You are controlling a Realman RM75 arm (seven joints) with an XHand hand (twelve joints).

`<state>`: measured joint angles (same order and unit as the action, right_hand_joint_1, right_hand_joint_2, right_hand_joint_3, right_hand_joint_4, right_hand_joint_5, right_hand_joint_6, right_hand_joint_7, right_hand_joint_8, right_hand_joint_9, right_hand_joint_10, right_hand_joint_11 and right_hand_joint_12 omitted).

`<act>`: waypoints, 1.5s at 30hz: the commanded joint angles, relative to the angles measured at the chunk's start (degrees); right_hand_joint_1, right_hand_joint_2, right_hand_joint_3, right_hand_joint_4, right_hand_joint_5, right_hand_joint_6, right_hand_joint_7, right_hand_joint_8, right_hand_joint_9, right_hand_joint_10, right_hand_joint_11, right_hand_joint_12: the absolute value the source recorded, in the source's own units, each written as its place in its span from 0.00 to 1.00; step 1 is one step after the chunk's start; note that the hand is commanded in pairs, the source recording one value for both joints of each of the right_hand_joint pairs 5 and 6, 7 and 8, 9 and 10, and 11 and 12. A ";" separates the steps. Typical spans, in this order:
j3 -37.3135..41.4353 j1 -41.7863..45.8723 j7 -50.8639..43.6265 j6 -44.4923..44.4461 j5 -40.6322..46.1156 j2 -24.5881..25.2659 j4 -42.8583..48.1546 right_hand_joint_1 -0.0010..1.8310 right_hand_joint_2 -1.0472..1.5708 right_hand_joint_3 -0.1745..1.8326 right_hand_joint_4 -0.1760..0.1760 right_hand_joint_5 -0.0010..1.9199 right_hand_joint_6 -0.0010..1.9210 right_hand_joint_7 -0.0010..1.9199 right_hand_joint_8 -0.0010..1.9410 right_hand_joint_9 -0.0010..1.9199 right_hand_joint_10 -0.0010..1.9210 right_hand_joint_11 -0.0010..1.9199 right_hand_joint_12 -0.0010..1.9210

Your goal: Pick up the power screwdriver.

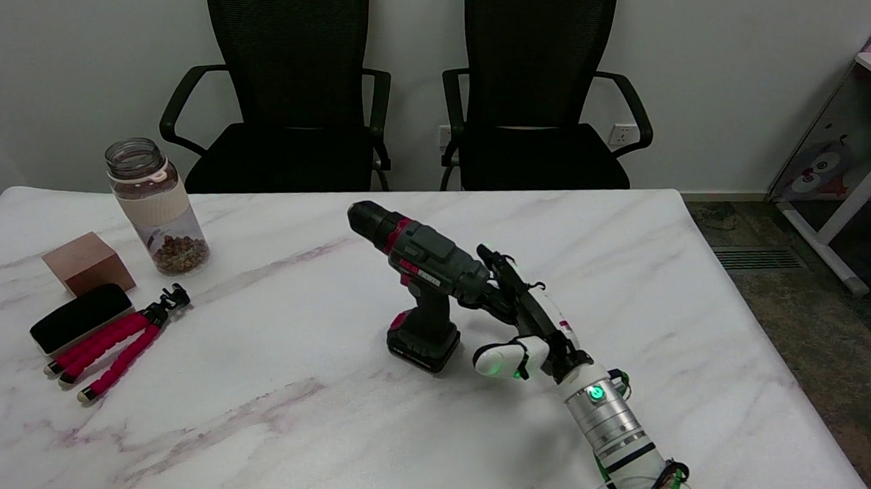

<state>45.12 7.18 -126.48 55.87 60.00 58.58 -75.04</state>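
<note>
A power screwdriver (425,284), grey and black with red trim, stands upright on its boxy battery base near the middle of a white, marble-veined desk (310,430), chuck pointing toward the far left corner. The robot hand (524,314), black and white with a green light, touches the rear of the tool's body; whether its fingers are clamped on it cannot be told. A label on the tool is too small to read. Near the left edge stand a clear jar (156,206) of brown pellets, a wooden block (88,262), a black eraser (81,317) and a small tripod (118,348) with knobbly pink foam legs.
</note>
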 commanded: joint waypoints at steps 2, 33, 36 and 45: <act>-5.04 -7.93 3.47 3.63 -2.34 6.92 9.19 0.41 0.35 0.17 0.42 0.00 0.00 0.00 0.00 0.20 0.20 0.23 0.23; -10.46 -17.74 11.54 5.74 -2.34 13.76 21.70 0.40 0.38 0.18 0.43 0.00 0.00 0.00 0.00 0.19 0.19 0.19 0.19; -10.92 -18.10 11.61 5.63 -2.34 13.84 21.95 0.40 0.38 0.18 0.43 0.00 0.00 0.00 0.00 0.19 0.19 0.19 0.19; -11.19 -18.51 14.15 5.39 -2.34 13.84 22.43 0.39 0.40 0.18 0.44 0.00 0.00 0.00 0.00 0.21 0.21 0.22 0.22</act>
<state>35.05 -9.43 -116.12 61.39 57.71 71.25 -54.84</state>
